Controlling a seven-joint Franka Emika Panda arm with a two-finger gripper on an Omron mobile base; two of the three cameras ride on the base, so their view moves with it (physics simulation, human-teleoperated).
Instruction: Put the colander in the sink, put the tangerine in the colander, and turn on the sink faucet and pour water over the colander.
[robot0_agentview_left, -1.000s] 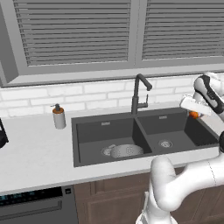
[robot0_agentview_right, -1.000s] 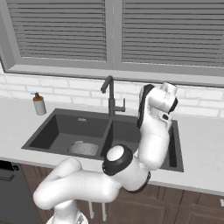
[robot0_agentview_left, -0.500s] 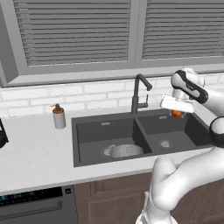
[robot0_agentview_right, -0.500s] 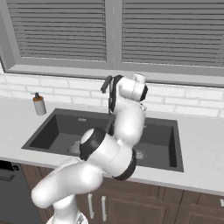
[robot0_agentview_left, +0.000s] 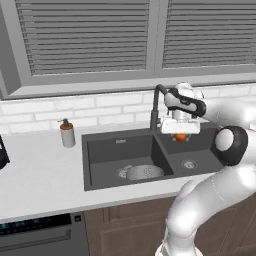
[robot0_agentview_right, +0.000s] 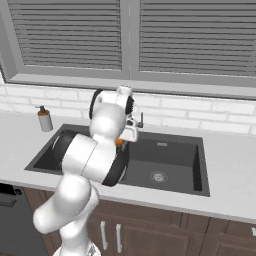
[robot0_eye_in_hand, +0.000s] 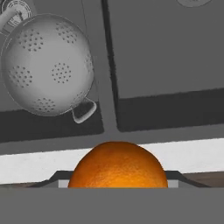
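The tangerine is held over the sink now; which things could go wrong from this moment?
1. The gripper holds the tangerine near the sink's divider, not above the colander in the left basin. Released here, it would likely miss.
2. The sink faucet stands close beside the hand, so a sideways move toward the colander might strike it.
3. The tangerine is round and could slip out.

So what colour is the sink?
Dark charcoal grey; the sink shows best in the left base view, with the silver colander standing out against it.

Arm bent fwd, claw (robot0_agentview_left: 181, 136) pointing down, clamped on tangerine (robot0_agentview_left: 181, 137).
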